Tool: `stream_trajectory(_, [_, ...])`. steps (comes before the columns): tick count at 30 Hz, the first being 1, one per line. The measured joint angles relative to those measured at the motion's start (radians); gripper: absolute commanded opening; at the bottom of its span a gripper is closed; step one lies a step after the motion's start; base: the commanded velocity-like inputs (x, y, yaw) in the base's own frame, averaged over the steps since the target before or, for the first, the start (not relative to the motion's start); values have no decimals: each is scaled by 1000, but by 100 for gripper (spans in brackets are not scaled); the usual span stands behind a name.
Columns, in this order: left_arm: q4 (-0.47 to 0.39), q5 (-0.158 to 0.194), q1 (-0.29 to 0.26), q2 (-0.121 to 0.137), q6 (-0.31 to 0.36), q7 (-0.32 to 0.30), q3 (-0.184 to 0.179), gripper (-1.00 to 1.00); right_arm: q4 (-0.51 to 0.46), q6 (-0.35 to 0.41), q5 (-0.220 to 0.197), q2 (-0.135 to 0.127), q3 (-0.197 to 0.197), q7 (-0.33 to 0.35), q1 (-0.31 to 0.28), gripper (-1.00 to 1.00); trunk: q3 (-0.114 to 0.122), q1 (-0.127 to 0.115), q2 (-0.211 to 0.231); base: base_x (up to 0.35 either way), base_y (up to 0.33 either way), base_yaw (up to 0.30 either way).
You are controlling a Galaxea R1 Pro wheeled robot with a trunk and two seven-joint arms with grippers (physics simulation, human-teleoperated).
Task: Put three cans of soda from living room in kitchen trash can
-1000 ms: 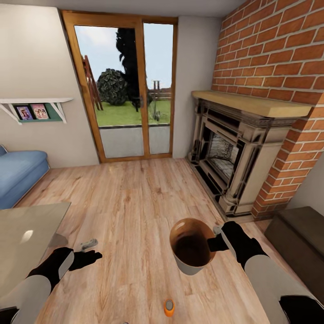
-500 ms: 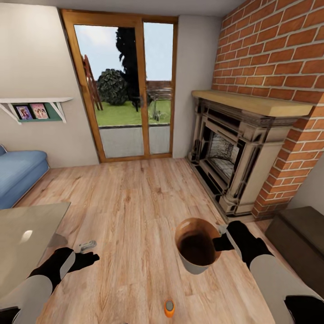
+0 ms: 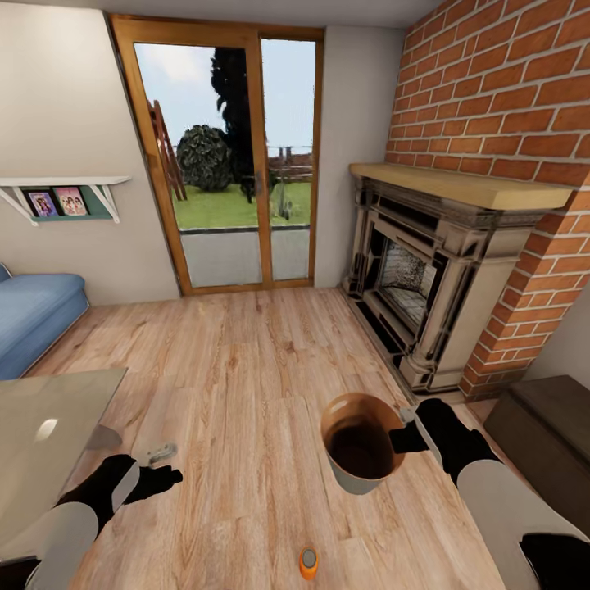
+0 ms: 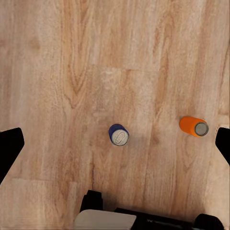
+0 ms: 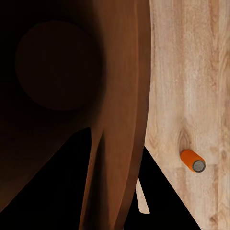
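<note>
The right claw point(image 3: 403, 429) grips the trash can point(image 3: 359, 447) above the floor; an orange can point(image 3: 308, 562) stands below.

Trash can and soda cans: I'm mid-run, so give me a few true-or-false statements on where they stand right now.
1. The right pincer holds the trash can by its rim. True.
2. An orange can is inside the trash can. False: it is on the wood floor, near the robot.
3. The left pincer grips a blue can. False: it is open and empty, and the blue can is on the floor under it.
4. The trash can's visible inside looks empty. True.
5. The fireplace is at the right of the head view. True.
</note>
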Motion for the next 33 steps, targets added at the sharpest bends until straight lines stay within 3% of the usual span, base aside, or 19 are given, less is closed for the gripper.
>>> stream_trajectory(4, [18,2,-48,-27,171,4,-2,100,1,66,-3,-11,-1,1,-11,-100,-12,15,-28,0,0,0])
stream_trajectory(5, [21,4,-90,-34,273,5,-3,100,1,104,0,-15,-1,1,-20,-100,-15,19,-35,0,0,0])
stream_trajectory(9, [32,2,-210,-42,454,9,-4,100,9,154,4,-20,0,1,-59,-100,-28,35,-63,0,0,0])
stream_trajectory(12, [36,-2,-239,-44,487,9,-6,100,24,155,-14,-21,-1,3,-82,-100,-38,46,-84,0,0,0])
stream_trajectory(19, [38,-8,-266,-53,494,19,-7,100,161,155,-2,-36,1,1,-157,-100,-60,73,-133,0,0,0])
stream_trajectory(25, [39,-8,-269,-54,494,67,-14,100,209,154,1,-47,3,1,-177,-100,-78,96,-175,0,0,0])
stream_trajectory(33, [40,-8,-269,-47,494,78,-24,100,218,155,-6,-55,3,1,-181,-100,-103,126,-231,0,0,0])
